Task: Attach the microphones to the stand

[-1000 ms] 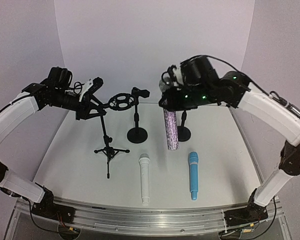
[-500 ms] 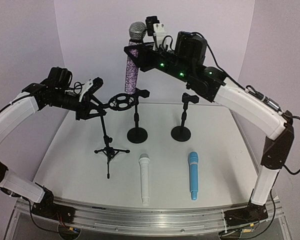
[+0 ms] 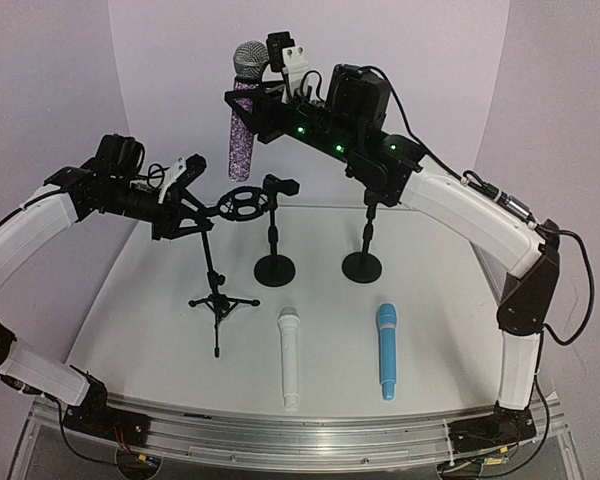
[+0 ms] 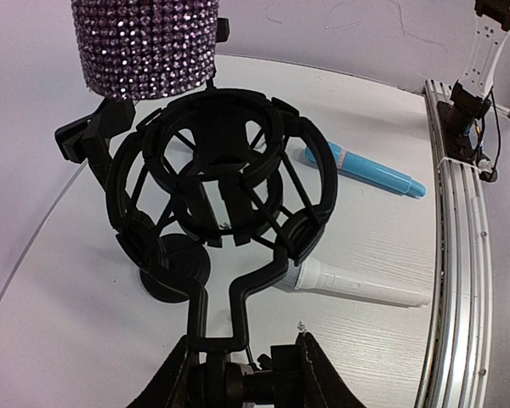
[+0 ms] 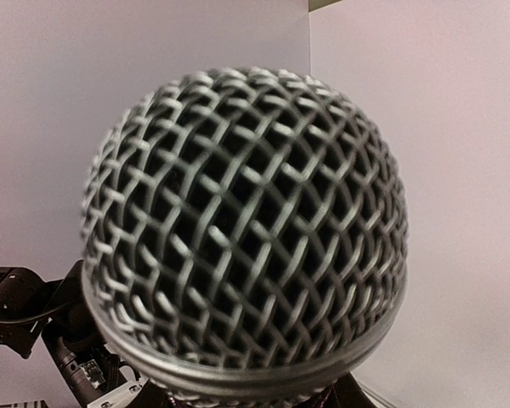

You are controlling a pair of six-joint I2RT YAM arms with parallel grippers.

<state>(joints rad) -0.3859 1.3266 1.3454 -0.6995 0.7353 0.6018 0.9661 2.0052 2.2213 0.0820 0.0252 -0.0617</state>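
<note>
My right gripper (image 3: 250, 103) is shut on the glittery purple microphone (image 3: 242, 140) and holds it upright, silver mesh head (image 5: 242, 229) up, just above the black shock-mount ring (image 3: 242, 203) of the tripod stand (image 3: 219, 300). In the left wrist view the microphone's lower end (image 4: 144, 42) hangs just above and behind the ring (image 4: 221, 183). My left gripper (image 4: 246, 376) is shut on the stand's joint below the ring. The white microphone (image 3: 289, 355) and the light blue microphone (image 3: 385, 350) lie side by side on the table near the front.
Two short black round-base stands with clips (image 3: 275, 268) (image 3: 363, 265) stand at the middle back, behind the lying microphones. A metal rail (image 3: 280, 430) runs along the table's front edge. White walls enclose the back and sides.
My right arm has lifted the purple microphone from hanging head-hidden near the right stand, turned it head up, and carried it left to above the shock-mount ring. The left arm has not moved.
</note>
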